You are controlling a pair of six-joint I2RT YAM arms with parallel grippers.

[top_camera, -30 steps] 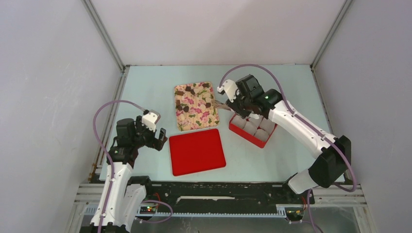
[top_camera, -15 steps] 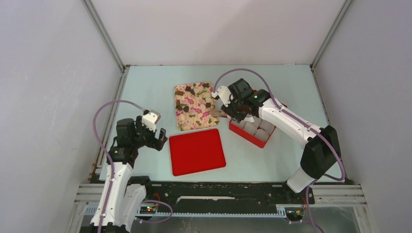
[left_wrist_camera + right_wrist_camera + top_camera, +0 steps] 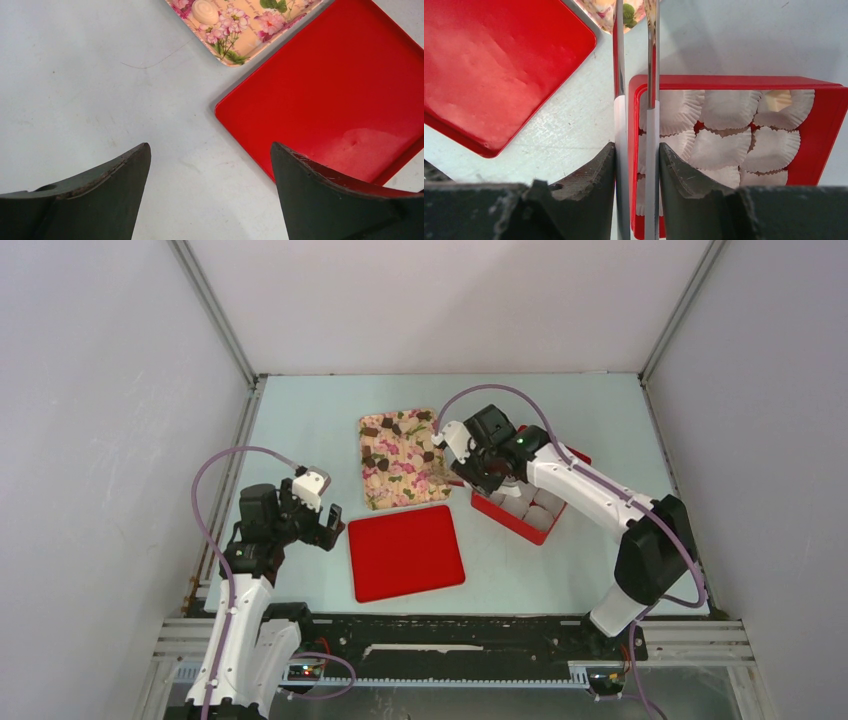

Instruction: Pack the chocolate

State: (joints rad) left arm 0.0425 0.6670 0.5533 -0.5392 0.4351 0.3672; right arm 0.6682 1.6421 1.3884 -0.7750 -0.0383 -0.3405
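Grey-white walls enclose a pale table. Item one: floral tray, centre of the table toward the far edge, carrying the chocolate as scattered small lumps, mostly dark, with one pale swirl near its near left corner. Item two: red box, just right of the tray, lined with rows of crinkled paper cups. One corner cup holds a pale tan lump; the other cups in view look empty. Item three: flat red lid, near of the tray, nothing on it. Right tool: pressed onto a pair of metal tweezers, whose arms stand narrowly apart and reach past the box rim to the tray's right edge. Whether the tips grip a lump cannot be told. Left tool: spread wide and holding nothing, over bare table beside the lid's left edge. Step in hand, as judged: fetching another piece, with most of the packing left. Next move calls for setting the tips astride a single lump, squeezing gently, then carrying it to a vacant cup.
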